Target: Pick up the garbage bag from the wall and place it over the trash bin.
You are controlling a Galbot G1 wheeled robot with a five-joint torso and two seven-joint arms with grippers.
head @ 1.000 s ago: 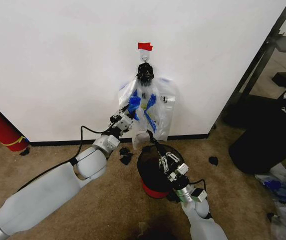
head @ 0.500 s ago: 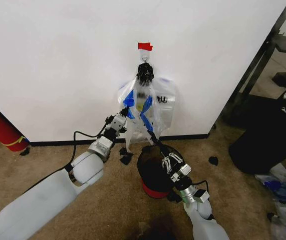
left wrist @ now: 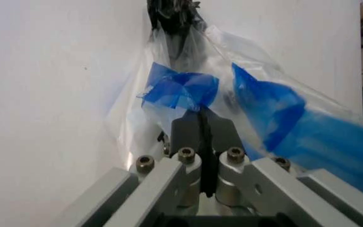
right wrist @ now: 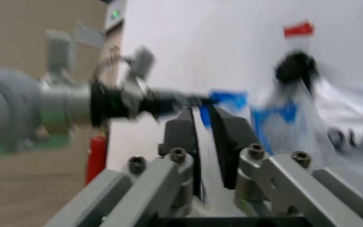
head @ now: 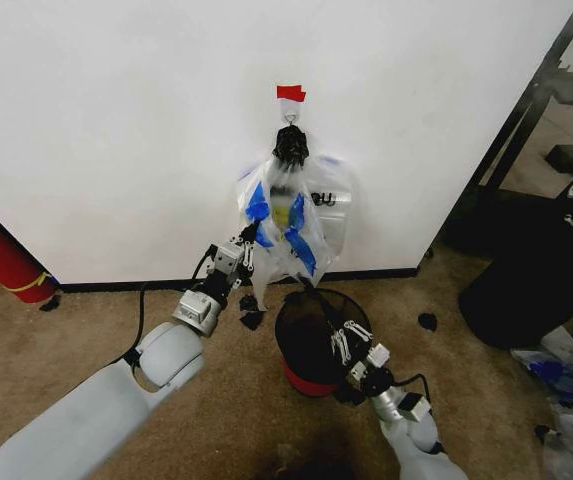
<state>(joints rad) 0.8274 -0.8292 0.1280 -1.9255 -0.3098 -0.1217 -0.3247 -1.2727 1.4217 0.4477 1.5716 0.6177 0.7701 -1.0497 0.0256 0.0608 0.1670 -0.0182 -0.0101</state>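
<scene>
- left arm stretched forward and up, its left gripper (head: 248, 242) with fingers (left wrist: 191, 130) pressed together
- right arm bent low, right gripper (head: 348, 340) raised, its fingers (right wrist: 183, 135) nearly closed, narrow gap

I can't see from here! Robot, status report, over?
Left gripper shut on crinkly see-through blue-patched garbage bag, hanging on white wall. Right gripper over black mesh trash bin.
</scene>
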